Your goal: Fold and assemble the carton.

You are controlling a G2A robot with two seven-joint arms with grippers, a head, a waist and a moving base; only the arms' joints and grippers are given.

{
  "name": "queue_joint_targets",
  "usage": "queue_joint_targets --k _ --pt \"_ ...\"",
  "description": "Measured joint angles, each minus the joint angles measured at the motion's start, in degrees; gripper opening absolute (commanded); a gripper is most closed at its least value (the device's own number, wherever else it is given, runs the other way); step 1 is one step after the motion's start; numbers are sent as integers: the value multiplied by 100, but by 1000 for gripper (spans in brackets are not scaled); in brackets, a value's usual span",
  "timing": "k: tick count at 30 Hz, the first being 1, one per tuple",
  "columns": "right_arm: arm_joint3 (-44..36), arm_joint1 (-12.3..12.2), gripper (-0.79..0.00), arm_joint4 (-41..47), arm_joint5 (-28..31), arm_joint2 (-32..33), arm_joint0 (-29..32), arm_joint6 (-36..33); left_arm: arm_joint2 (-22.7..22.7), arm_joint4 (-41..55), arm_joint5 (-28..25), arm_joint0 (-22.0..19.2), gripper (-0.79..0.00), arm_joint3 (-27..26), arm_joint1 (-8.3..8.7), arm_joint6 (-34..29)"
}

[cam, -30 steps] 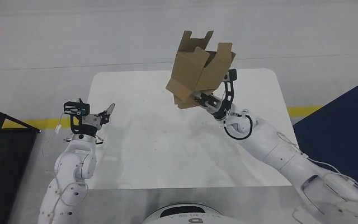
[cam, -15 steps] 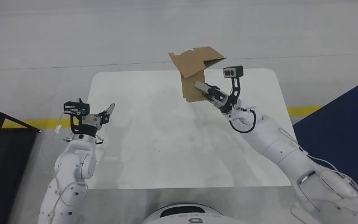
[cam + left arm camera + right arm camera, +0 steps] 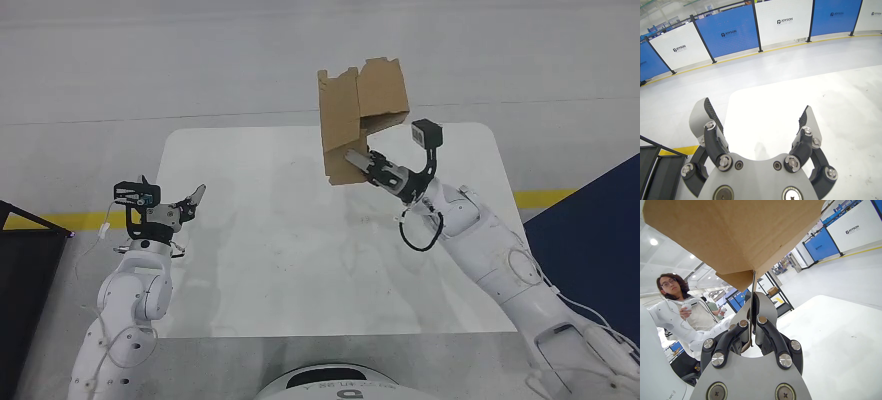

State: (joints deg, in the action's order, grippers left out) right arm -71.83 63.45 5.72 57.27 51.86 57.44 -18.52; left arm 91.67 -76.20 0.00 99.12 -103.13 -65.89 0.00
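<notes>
At the left edge of the white table (image 3: 270, 270), the left gripper (image 3: 190, 200) is held well above the surface, its fingers spread wide with nothing between them. Toward the far right, the brown carton (image 3: 352, 115) is held in the air, partly opened. One thin flap at its lower edge is pinched between the fingers of the right gripper (image 3: 358, 160).
</notes>
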Motion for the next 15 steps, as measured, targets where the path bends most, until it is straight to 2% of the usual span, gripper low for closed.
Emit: queue_joint_targets --k 7,10,13,15 --pt "0 0 -785 38 -22 1 9 -5 0 -1 0 -1 0 -2 0 1" --pt "6 -3 -785 -326 -342 78 -5 -22 -76 10 -179 -12 0 -167 -4 -18" --pt "8 25 -785 -689 -327 52 -18 -39 -201 693 -779 -23 0 -448 -19 -337" --pt "70 52 -785 -788 -200 -9 -58 -109 -273 1721 -1633 -104 0 -539 -12 -796"
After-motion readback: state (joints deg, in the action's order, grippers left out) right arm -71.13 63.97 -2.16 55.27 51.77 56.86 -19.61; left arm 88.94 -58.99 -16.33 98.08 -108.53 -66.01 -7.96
